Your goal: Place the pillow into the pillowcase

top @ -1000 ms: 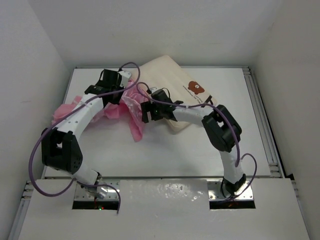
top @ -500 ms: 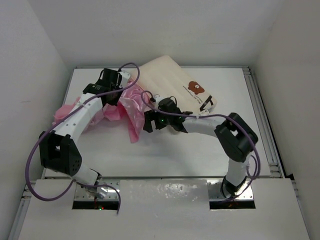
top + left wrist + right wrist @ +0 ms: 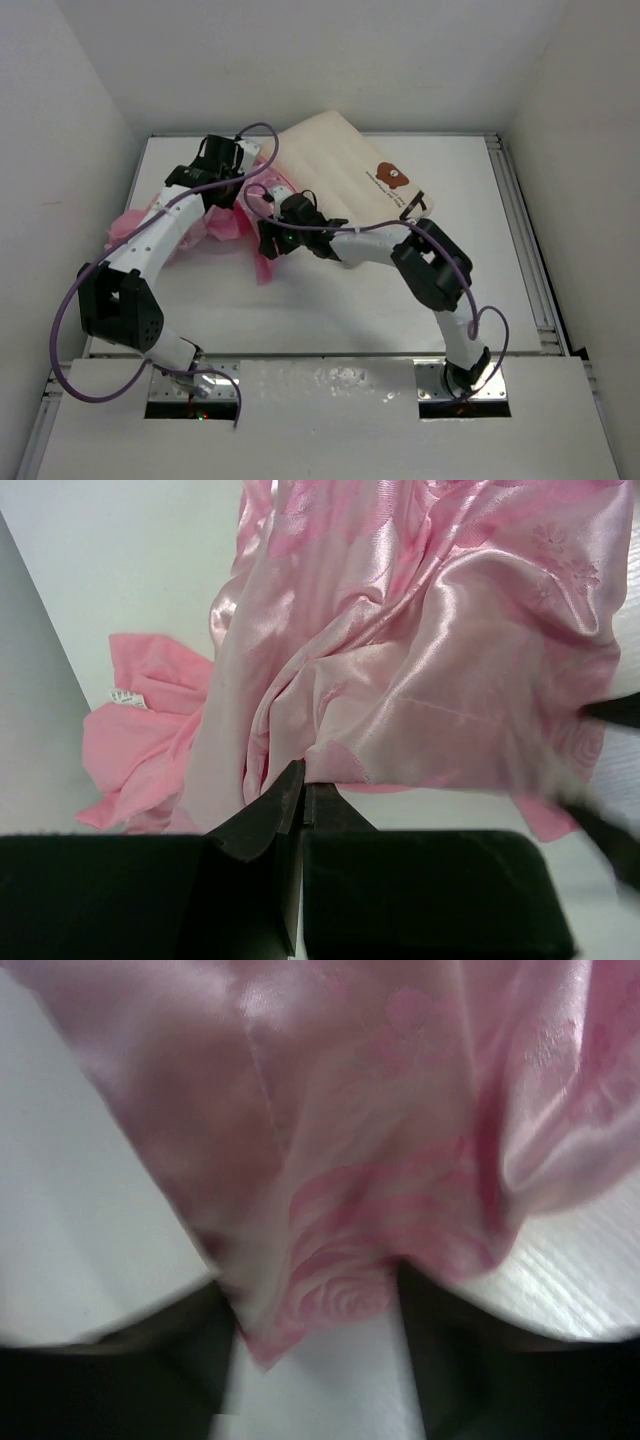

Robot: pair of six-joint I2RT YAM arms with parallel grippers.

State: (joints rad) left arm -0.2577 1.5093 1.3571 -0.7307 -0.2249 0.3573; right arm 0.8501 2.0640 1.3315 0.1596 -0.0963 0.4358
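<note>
**A:** Top external view: where's the cream-white quilted pillow w/ the bear print (image 3: 340, 160) vs. your hands?

**B:** On the white tabletop (image 3: 330, 300), far side, just right of the shiny pink fabric pillowcase (image 3: 225, 225). Its long axis runs diagonally, far-left corner to near-right. Its left edge meets the bunched pink cloth. None of it looks inside, afaict.

**A:** Left hand?

**B:** My left hand (image 3: 300, 780) is pinched fully closed on a fold of the case's edge, on the far side, near the pillow's left edge.

**A:** Right?

**B:** My right hand (image 3: 315, 1305) is at the near hem, fingers apart w/ a pink corner hanging btwn them. Not clamped, though the pic's blurry.

**A:** So the next move turns on?

**B:** IMO, the mouth. I've got hands at the far and near lips, and the pillow sits just right of that gap. My right arm's nearer the pillow, so the mouth must face right.
</note>
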